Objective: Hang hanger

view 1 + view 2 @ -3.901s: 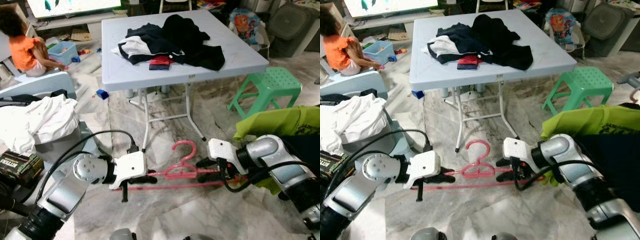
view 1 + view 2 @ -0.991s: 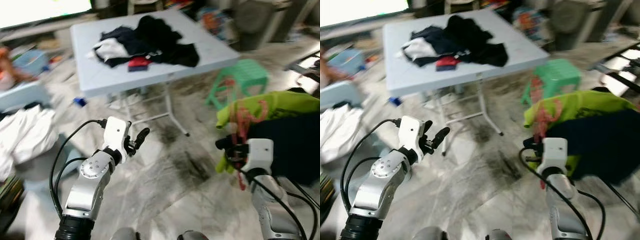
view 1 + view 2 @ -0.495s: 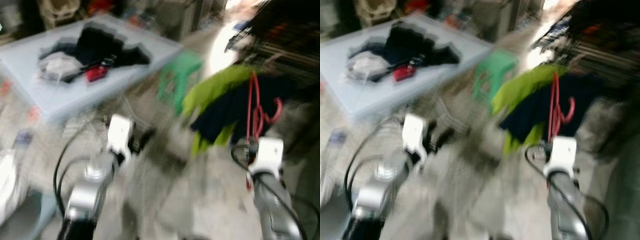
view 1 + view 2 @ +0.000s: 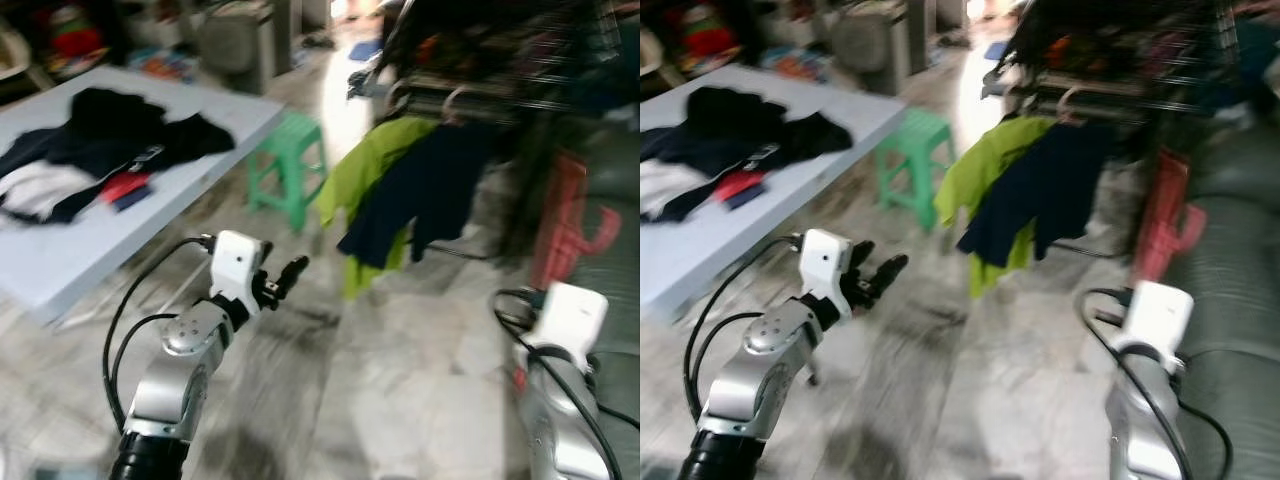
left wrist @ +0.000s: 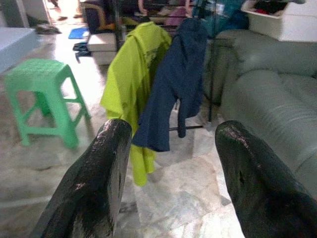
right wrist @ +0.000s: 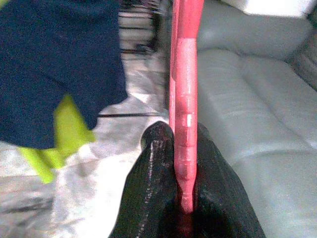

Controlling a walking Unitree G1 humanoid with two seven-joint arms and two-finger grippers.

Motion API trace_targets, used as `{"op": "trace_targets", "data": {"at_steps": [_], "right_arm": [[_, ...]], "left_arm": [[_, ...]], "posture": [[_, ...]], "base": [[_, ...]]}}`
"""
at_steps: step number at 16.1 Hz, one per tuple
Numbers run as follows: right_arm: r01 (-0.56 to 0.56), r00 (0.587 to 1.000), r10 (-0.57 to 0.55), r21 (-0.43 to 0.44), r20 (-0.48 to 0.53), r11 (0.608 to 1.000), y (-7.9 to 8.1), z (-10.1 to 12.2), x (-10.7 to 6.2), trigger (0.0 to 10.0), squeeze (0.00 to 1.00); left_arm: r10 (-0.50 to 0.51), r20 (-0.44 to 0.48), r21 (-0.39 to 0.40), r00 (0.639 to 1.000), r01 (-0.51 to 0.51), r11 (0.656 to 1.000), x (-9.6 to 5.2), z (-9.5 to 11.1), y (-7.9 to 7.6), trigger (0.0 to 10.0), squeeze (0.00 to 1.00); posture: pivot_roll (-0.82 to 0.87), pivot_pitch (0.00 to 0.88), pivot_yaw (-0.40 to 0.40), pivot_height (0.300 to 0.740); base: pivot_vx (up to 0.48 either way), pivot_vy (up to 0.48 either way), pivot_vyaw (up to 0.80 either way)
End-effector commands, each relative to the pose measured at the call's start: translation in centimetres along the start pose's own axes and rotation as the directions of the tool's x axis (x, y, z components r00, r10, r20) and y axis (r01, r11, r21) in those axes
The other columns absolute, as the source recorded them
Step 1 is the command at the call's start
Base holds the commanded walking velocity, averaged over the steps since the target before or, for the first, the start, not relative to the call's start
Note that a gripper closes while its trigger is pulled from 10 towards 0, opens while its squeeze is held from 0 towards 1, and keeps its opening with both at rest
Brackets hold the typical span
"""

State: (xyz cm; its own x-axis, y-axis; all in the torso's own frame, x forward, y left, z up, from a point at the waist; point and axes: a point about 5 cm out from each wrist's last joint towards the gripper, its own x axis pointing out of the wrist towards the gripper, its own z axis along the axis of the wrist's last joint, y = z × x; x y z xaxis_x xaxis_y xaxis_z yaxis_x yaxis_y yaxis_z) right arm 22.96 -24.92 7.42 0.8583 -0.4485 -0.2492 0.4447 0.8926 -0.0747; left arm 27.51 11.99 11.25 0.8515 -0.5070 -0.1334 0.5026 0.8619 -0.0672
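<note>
A pink plastic hanger (image 4: 562,215) stands upright with its hook (image 4: 603,226) at mid height. My right gripper (image 6: 181,144) is shut on its lower end, both black fingers (image 6: 153,163) pressed against it. It is held to the right of a dark clothes rack (image 4: 480,95), where a yellow-green shirt (image 4: 372,165) and a navy garment (image 4: 420,190) hang. My left gripper (image 4: 287,273) is raised at centre left, open, with nothing between its fingers (image 5: 106,158). The picture is somewhat blurred.
A green plastic stool (image 4: 290,160) stands left of the rack. A pale folding table (image 4: 200,145) with a heap of dark clothes (image 4: 95,140) lies at the left. A grey sofa (image 4: 1240,260) runs along the right. Marble floor (image 4: 400,350) lies ahead.
The camera has swung right: the table slid left, and the rack and sofa came into view. The left gripper let go of the hanger and rose; the right gripper lifted it upright.
</note>
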Motion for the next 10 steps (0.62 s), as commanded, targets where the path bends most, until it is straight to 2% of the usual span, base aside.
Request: {"op": "trace_targets", "data": {"at_steps": [1,2,6,10], "right_arm": [[0.001,1.000,-0.001,0.014,-0.008,1.000,0.31,0.14,0.31,10.0,0.00],[0.003,1.000,-0.003,0.019,-0.016,1.000,0.25,0.08,0.38,10.0,0.00],[-0.010,0.999,0.011,0.024,-0.040,1.000,0.60,-0.01,0.66,10.0,0.00],[-0.038,0.994,0.042,0.034,-0.105,0.999,1.02,-0.67,1.03,10.0,0.00]], "left_arm": [[0.009,0.005,0.006,1.000,-0.009,1.000,0.01,0.43,0.32,10.0,0.00],[0.005,0.004,0.005,1.000,-0.005,1.000,0.03,0.44,0.25,10.0,0.00],[-0.009,0.002,0.005,1.000,0.009,1.000,0.11,0.42,-0.08,10.0,0.00],[-0.015,0.000,0.009,1.000,0.015,1.000,0.19,0.46,-0.19,10.0,0.00]], "posture": [[-0.06,0.000,0.017,0.740],[-0.06,0.000,0.017,0.740],[-0.06,0.000,0.016,0.740],[-0.06,0.000,0.016,0.740]], "base": [[0.465,0.000,0.00],[0.465,0.000,-0.40],[0.465,0.000,0.00],[0.467,0.000,0.00]]}}
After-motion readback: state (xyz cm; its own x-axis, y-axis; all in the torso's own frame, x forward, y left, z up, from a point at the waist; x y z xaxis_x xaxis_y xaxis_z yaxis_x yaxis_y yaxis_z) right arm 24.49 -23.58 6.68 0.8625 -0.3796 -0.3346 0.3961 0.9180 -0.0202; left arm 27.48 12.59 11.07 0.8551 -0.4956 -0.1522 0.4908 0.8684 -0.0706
